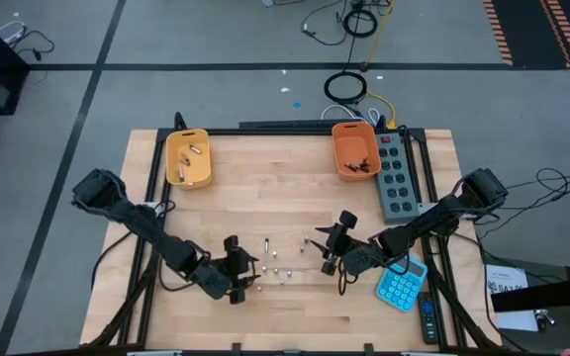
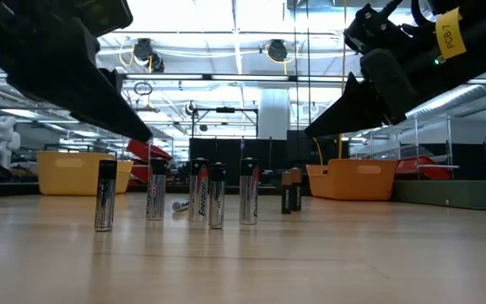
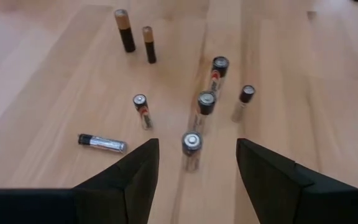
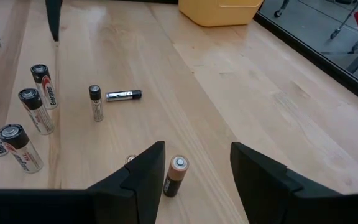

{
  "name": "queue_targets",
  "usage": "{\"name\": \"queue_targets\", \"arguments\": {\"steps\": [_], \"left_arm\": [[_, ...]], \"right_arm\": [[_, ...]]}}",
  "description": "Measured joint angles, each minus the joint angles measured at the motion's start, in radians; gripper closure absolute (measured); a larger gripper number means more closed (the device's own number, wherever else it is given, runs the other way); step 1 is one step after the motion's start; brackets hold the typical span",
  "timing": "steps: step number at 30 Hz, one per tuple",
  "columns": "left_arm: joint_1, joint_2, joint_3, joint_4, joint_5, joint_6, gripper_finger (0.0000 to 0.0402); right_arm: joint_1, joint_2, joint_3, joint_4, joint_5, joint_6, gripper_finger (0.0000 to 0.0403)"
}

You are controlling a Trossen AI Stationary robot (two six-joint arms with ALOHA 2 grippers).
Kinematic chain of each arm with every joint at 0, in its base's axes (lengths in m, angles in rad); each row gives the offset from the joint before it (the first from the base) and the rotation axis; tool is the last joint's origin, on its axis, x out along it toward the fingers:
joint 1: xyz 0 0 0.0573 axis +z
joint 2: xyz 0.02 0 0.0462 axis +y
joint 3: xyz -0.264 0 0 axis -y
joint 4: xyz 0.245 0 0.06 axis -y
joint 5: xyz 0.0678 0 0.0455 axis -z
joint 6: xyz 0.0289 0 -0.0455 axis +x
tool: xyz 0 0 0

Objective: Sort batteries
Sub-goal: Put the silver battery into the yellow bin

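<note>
The wooden desk (image 1: 295, 188) carries a yellow bin (image 1: 187, 158) and an orange bin (image 1: 355, 151) at its far edge. The left gripper (image 1: 248, 274) and right gripper (image 1: 327, 249) hover near the front, jaws part open and empty. Between them the batteries (image 1: 277, 261) form a loose cluster, most upright, one lying flat (image 3: 102, 142).
</note>
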Motion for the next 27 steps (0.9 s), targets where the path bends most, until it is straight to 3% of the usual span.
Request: {"name": "queue_targets", "arguments": {"steps": [27], "left_arm": [[0.029, 0.2, 0.013, 0.139, -0.082, 0.011, 0.0178]], "right_arm": [[0.0, 0.0, 0.0, 0.0, 0.0, -0.002, 0.0229]]}}
